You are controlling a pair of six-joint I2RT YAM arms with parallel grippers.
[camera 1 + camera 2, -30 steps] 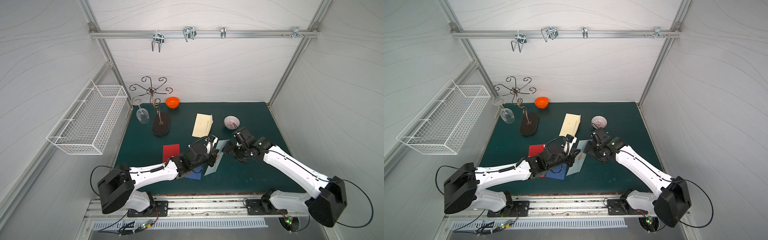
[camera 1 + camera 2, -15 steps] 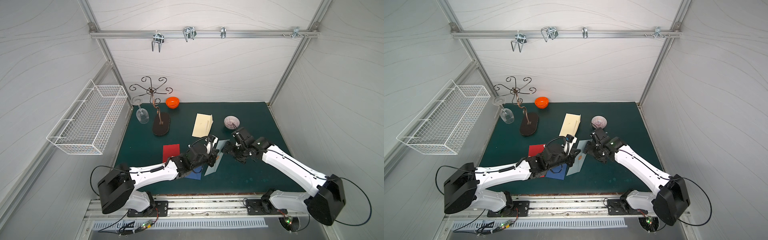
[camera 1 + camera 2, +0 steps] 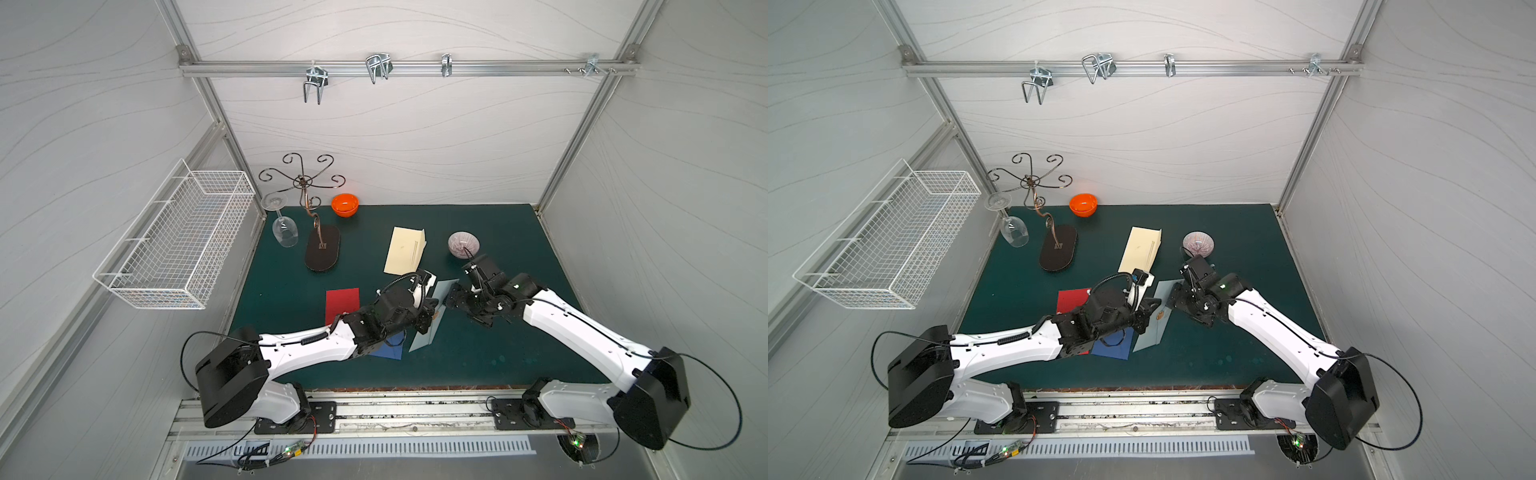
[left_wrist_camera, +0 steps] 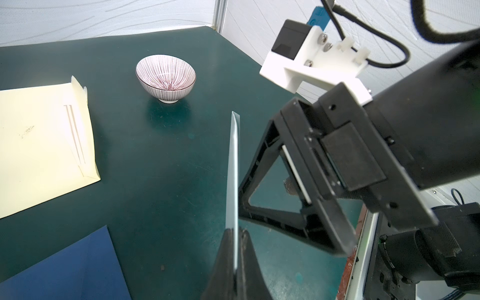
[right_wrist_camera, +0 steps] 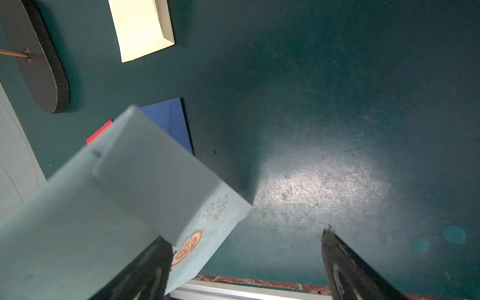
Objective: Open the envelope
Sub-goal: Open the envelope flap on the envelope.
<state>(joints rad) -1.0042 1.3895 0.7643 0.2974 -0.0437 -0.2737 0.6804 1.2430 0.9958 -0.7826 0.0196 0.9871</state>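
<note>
The light blue envelope (image 3: 424, 337) (image 3: 1152, 332) is held up off the green mat, tilted. My left gripper (image 3: 432, 316) (image 3: 1148, 316) (image 4: 237, 233) is shut on its edge, which runs edge-on away from the jaws in the left wrist view (image 4: 233, 168). In the right wrist view the envelope (image 5: 130, 194) shows a raised flap and an orange round seal (image 5: 191, 245). My right gripper (image 3: 455, 299) (image 3: 1177, 297) (image 5: 245, 236) stands open at the envelope's far end. One of its fingers (image 5: 153, 262) is right by the flap, the other is clear of it.
A cream envelope (image 3: 405, 251) and a striped bowl (image 3: 464, 245) lie behind the grippers. A dark blue envelope (image 3: 388, 351) and a red one (image 3: 341, 303) lie under the left arm. Back left: glass stand (image 3: 322, 249), hanging wine glass (image 3: 284, 232), orange bowl (image 3: 345, 205), wire basket (image 3: 174, 241).
The right gripper is still at the envelope's far end. The left arm and the envelope have stayed put.
</note>
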